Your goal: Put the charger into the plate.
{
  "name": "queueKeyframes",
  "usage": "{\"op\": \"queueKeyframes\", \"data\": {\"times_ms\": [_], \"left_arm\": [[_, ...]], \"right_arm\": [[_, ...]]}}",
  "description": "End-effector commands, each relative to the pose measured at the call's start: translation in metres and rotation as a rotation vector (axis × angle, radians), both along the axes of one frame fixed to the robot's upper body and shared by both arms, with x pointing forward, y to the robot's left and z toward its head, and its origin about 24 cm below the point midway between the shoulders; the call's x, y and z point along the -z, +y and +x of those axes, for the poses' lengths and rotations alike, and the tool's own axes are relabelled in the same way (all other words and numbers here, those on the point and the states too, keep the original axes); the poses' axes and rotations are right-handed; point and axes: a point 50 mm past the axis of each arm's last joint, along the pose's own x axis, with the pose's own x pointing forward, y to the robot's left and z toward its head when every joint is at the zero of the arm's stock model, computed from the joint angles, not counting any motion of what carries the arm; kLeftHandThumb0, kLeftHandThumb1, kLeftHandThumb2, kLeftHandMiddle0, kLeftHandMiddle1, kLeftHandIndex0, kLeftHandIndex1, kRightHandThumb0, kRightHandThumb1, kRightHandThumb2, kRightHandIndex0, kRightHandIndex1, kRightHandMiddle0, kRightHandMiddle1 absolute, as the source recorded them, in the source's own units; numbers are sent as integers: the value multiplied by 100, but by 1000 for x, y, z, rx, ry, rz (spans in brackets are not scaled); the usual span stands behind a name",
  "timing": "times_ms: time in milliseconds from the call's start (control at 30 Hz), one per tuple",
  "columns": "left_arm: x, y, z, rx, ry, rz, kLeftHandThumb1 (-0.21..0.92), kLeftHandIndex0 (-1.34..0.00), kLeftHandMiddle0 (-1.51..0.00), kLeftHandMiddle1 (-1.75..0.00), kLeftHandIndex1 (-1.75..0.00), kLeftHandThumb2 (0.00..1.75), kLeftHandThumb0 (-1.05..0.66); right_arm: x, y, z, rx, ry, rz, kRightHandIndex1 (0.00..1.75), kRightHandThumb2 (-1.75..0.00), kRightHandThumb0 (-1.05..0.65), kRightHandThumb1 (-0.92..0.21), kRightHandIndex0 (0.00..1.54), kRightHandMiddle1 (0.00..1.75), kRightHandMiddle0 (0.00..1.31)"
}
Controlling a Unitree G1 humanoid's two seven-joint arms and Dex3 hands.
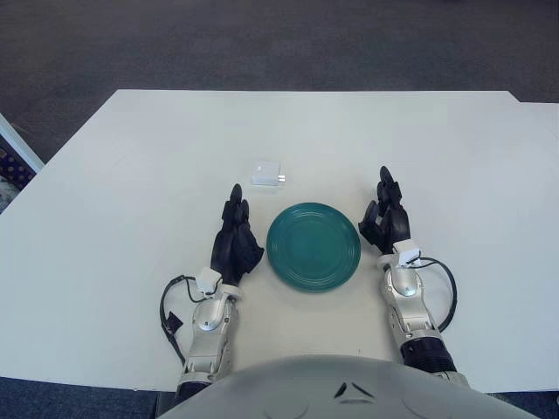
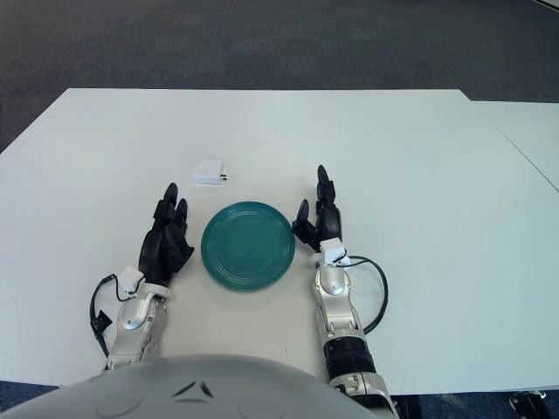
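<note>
A: Where is the charger (image 1: 267,174) found?

B: It is seen lying flat on the white table (image 1: 122,175), a small white block with its prongs pointed toward the robot's right. It is placed beyond the plate (image 1: 314,246), slightly toward the robot's left of the plate's centre, and is kept apart from the rim. Nothing is touched by it except the tabletop.

A: And the plate itself?

B: A round teal plate is set on the table directly in front of the robot, between the two hands. Nothing is carried on it.

A: How is the left hand (image 1: 236,241) held?

B: It is held above the table just beside the plate's left edge, with the dark fingers stretched forward and loosely spread. Nothing is grasped by it. The charger is located ahead of its fingertips and a little to the right, with a clear gap left between them.

A: The right hand (image 1: 385,218)?

B: It is positioned just beside the plate's right edge, with the fingers extended forward and relaxed, one finger reaching further than the others. Nothing is held in it either. A black cable (image 1: 447,292) is looped beside its silver forearm, and a similar loop is seen at the left wrist.

A: What else is shown?

B: Dark carpet (image 1: 262,44) is visible past the far edge of the table, and the robot's grey torso is seen at the bottom of the view
</note>
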Motion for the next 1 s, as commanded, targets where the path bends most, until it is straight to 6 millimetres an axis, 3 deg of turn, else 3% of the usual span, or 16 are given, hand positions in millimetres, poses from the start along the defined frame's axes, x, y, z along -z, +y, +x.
{"op": "queueKeyframes", "data": {"times_ms": [0,967], "left_arm": [[18,1,-8,-11,119,-9,92,0,0,0,0,103,-105],[17,0,-7,-25,116,-3,92,0,0,0,0,101,-105]], "right_arm": [[35,-6,-26,14,170,-20,0,-95,-95,-92,0,11,0],[37,-6,-26,19,186,-2,0,-94,-94,-92,0,10,0]]}}
